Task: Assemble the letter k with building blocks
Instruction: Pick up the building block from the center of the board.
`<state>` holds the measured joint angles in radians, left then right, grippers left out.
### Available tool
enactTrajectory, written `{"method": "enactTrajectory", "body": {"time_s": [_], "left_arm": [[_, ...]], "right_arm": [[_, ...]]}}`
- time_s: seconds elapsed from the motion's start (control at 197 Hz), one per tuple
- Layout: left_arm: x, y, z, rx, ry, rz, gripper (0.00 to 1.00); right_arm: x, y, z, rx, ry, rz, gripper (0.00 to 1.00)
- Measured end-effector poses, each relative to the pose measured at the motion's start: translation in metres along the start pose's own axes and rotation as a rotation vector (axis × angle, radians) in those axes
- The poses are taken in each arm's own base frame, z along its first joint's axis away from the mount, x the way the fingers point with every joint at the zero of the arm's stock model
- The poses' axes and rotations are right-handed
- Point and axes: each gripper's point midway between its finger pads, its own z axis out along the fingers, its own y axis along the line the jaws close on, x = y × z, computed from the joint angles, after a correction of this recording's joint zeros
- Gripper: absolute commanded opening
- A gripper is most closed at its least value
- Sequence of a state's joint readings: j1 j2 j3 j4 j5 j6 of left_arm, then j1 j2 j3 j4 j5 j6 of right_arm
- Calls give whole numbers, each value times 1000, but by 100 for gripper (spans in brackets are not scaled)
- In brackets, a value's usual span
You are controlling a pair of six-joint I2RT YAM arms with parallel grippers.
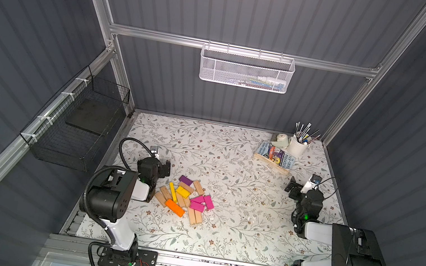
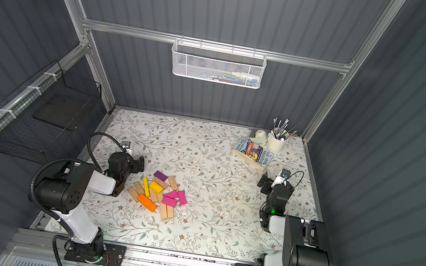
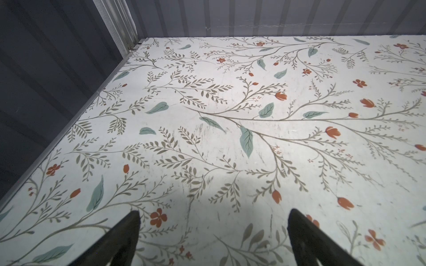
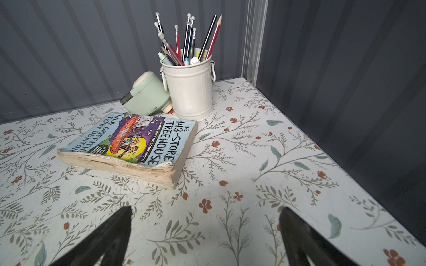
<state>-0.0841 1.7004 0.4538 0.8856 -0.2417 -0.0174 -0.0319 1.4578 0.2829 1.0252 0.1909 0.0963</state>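
While both arms sit short of the work, I read the building blocks (image 1: 184, 198) as one loose heap lying flat on the floral table (image 1: 245, 213), left of centre, just beside the left arm and well apart from the right. By colour I count three magenta blocks (image 1: 197, 206), two yellow blocks (image 1: 183, 192), one orange block (image 1: 174, 207), one purple block (image 1: 185, 180) and about eight plain tan blocks (image 1: 194, 216); overlaps make the tan figure uncertain. I judge each bar light, stiff and unlikely to break, with painted faces perhaps slicker than bare wood. The best hold appears to be across the narrow width at mid-length, starting with outlying pieces such as the two tan bars at the near edge, since neighbours touch and would be nudged. The left gripper (image 3: 213, 214) stands with its jaws spread over bare table, holding nothing; the right gripper (image 4: 206, 210) is likewise spread and empty, facing a paperback book (image 4: 129, 142) and a pencil pot (image 4: 189, 92).
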Motion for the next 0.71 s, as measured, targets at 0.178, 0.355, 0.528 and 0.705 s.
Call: {"method": "enactTrajectory", "body": {"time_s": [0.178, 0.355, 0.528, 0.705], "left_arm": [[0, 0, 0, 0, 0, 0, 100], [0, 0, 0, 0, -2, 1, 100], [-5, -2, -2, 9, -15, 14, 100], [-35, -7, -21, -5, -55, 39, 100]], "right_arm": [[-5, 1, -1, -6, -26, 2, 99], [-4, 1, -5, -11, -41, 1, 99], [-7, -1, -15, -16, -66, 2, 99], [-42, -5, -34, 4, -136, 28, 99]]}}
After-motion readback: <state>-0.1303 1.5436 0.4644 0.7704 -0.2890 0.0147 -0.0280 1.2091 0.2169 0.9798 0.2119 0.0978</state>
